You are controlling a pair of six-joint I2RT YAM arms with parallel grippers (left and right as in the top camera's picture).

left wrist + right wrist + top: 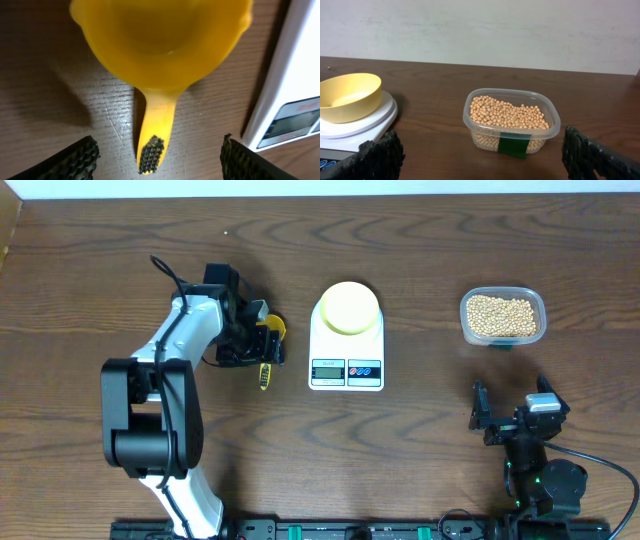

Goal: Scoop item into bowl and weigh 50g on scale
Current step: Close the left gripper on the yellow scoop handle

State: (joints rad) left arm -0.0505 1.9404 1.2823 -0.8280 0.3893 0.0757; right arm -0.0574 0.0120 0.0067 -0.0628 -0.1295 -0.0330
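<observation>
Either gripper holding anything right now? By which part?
Nothing is held. Left gripper stands open astride the handle of the yellow scoop, fingers clear of it. Right gripper open, empty.

The left gripper (160, 146) hung with jaws wide, one finger on each side of the yellow scoop (160, 45) handle, bare table (420, 240) showing in both gaps. On its right the white scale (346, 370) stood just beside the scoop, leaving only a narrow strip of wood. The bowl (348, 308) filled the scale's platform. A broad open lane ran between the scale and the clear tub (510, 133) toward the table's far right. The right gripper (482, 157), jaws wide, faced unobstructed wood up to the tub.
</observation>
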